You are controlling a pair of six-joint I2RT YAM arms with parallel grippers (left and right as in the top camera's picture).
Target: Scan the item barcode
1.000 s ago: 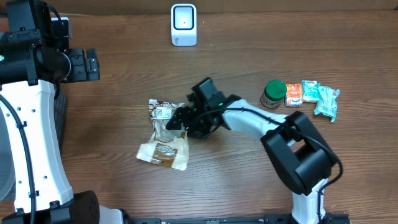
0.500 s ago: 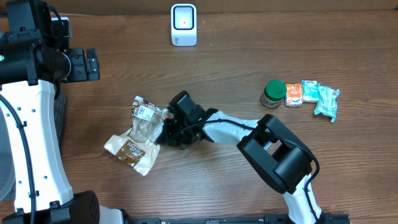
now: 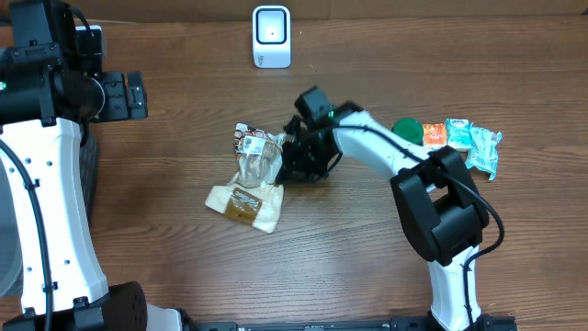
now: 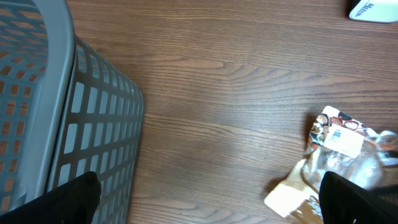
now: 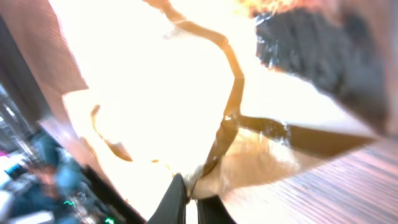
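The right gripper [image 3: 292, 167] is closed on the right-hand edge of the snack bag [image 3: 251, 182]. In the right wrist view its two dark fingertips [image 5: 176, 202] meet at the bottom centre of the frame with crinkled film pinched between them. The bag sits in the middle of the overhead frame. Whether its lower end rests on the wooden table [image 3: 367, 267] or is raised off it, I cannot tell.

The bag is clear, wrinkled plastic with a soft, uneven outline and a tan printed panel at its lower end. A small white sticker [image 3: 248, 143] sits near its upper end. This is probably the barcode, though the print is too small to read.

The scanner [image 3: 272, 37] is a white, rounded box with a dark window. It stands at the top centre of the frame, well apart from the bag.

By my reading the grasp is made and the scan itself is not. The bag has yet to go to the scanner with the sticker facing the window.

The left gripper [image 3: 129, 96] hangs at the upper left with its jaws spread wide and holding nothing, near a grey lattice basket [image 4: 37, 112].
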